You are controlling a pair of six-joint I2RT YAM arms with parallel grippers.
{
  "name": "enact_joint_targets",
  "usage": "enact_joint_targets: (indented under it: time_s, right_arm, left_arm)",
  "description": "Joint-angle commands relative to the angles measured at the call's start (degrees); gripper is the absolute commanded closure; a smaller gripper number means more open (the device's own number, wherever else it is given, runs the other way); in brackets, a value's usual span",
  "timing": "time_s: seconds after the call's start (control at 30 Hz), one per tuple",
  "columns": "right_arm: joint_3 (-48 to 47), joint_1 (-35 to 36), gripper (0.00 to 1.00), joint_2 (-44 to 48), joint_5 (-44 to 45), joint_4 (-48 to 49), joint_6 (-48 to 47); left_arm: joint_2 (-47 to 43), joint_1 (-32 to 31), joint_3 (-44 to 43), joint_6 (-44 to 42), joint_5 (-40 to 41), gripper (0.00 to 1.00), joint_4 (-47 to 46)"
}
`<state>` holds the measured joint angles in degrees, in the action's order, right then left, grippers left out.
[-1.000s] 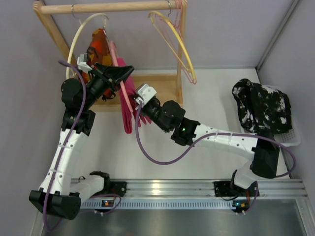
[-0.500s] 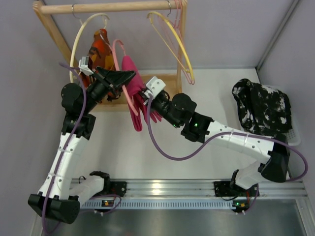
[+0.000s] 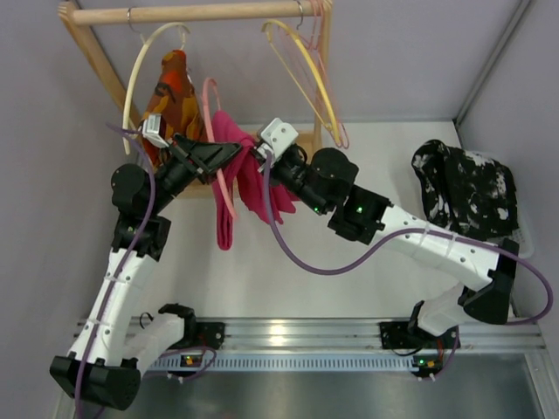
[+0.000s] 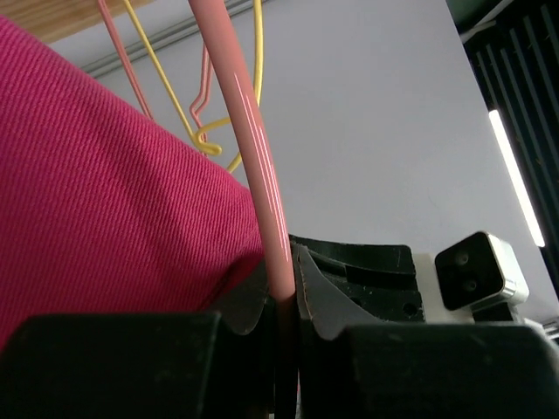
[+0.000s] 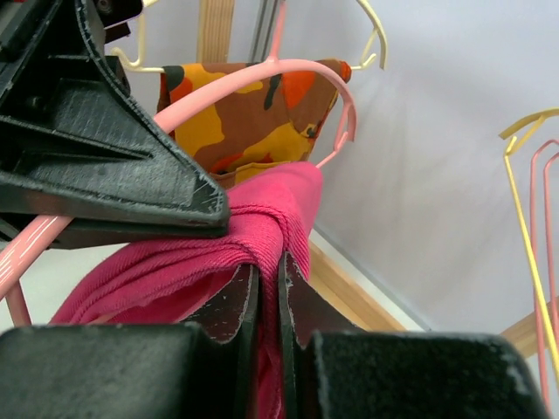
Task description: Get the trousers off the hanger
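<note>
The magenta-pink trousers (image 3: 251,175) hang draped over the salmon-pink hanger (image 3: 216,148) in front of the wooden rack. My left gripper (image 3: 229,147) is shut on the hanger's thin arm (image 4: 262,175), with the trousers (image 4: 105,192) pressed against its left finger. My right gripper (image 3: 258,157) is shut on a fold of the trousers (image 5: 271,218), just right of the left gripper's black finger (image 5: 113,166). The hanger's curve (image 5: 262,74) arches above the cloth. One trouser end hangs down left of the hanger (image 3: 225,229).
A wooden rack (image 3: 192,12) stands at the back. On it hang a cream-white hanger (image 3: 140,65) with an orange-red patterned garment (image 3: 175,92) and a yellow hanger (image 3: 314,78). A black-and-white speckled cloth (image 3: 467,188) lies in a basket at the right.
The left gripper moved down and the right gripper right and toward the rack, carrying hanger and trousers. The right gripper has drawn the trousers further right, so the cloth spreads across the hanger.
</note>
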<state>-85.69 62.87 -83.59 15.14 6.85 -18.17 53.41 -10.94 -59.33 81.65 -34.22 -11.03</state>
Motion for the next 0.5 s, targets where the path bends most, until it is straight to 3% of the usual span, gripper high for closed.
enact_joint_targets:
  time_s: [0.0, 0.47]
  right_arm:
    - [-8.7, -0.7, 1.0, 6.8, 0.5, 12.2, -1.2]
    - [-14.3, -0.5, 1.0, 9.1, 1.2, 10.0, -0.3]
  left_arm:
    - [-1.5, 0.3, 1.7, -5.6, -0.7, 1.0, -3.4]
    - [-1.4, 1.3, 6.2, -8.0, 0.9, 1.0, 1.6]
